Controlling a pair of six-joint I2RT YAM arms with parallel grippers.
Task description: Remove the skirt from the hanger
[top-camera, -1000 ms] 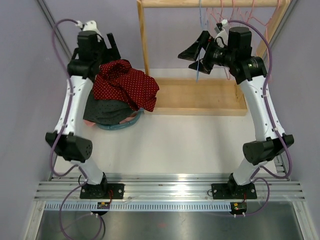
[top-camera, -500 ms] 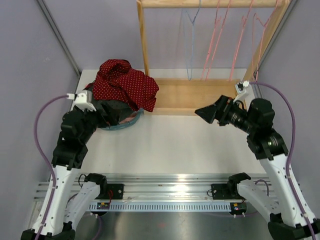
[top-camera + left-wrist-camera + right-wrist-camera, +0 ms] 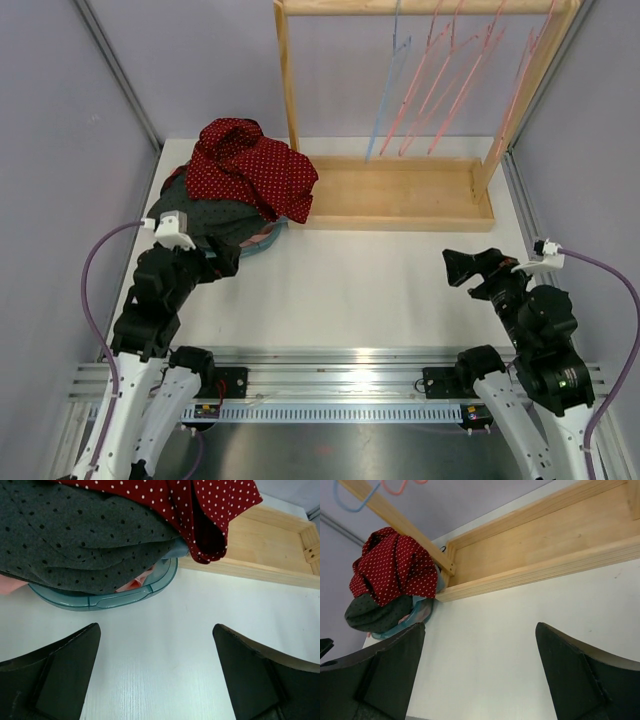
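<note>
Left gripper [image 3: 155, 627] gapes empty, near the red skirt [image 3: 200, 510] heaped over a teal basin [image 3: 100, 601].

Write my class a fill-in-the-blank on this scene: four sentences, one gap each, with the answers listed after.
1. The skirt lying uppermost in the teal basket is ____ with white dots.
2. In the top view, the basket stands to the ____ of the wooden rack.
3. The hangers on the rack carry ____ clothes.
4. The left gripper and the right gripper hold nothing, and the jaws of both are ____.

Answers: red; left; no; open
</note>
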